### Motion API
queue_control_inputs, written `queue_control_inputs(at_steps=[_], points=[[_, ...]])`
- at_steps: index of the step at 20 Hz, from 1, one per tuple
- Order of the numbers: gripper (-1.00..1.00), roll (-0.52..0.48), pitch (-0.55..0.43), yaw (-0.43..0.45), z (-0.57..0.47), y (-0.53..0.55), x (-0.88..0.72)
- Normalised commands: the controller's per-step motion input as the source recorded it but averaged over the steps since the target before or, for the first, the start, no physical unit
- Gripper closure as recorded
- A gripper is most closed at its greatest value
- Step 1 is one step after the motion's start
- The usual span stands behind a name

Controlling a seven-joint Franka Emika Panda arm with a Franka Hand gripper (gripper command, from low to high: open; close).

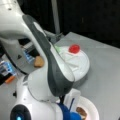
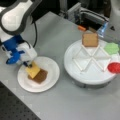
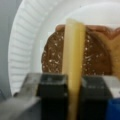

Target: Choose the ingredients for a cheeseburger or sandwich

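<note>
A: Cheese slice [image 3: 73, 62] — where is it seen?
B: It is gripped edge-on between the two dark pads [image 3: 52, 97] of the gripper [image 3: 72, 86] in the wrist view, the jaws being closed narrowly on it. It is held just above the brown patty [image 3: 92, 52], which lies on the white paper plate [image 3: 22, 50].

A: And from farther back?
B: In a front view the cheese slice [image 2: 33, 70] is seen tilted over the patty [image 2: 40, 76], with the gripper [image 2: 29, 65] at its upper corner. Whether the cheese touches the patty cannot be told. The plate [image 2: 51, 67] sits at that view's left, on the grey table [image 2: 52, 37].

A: What else is laid out?
B: A white round tray [image 2: 75, 67] with triangular compartments stands to the right, close beside the plate. A tan bread slice [image 2: 90, 39] rests at its top edge, a green piece [image 2: 111, 48] at its right, and a red piece [image 2: 114, 67] below that. The red piece [image 1: 74, 48] is also seen on the tray [image 1: 82, 67] in a front view, much of which is filled by the arm [image 1: 50, 65].

A: Can any writing be read?
B: None can be made out.
</note>
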Motion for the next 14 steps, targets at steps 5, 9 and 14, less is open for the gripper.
queue_control_inputs(at_steps=[5,9,14], points=[[1.0,-0.125,0.072,0.152,0.01,0.06,-0.06],[1.0,-0.124,0.057,0.138,0.0,0.07,-0.06],[1.0,-0.115,0.035,0.12,-0.01,0.1,-0.04]])
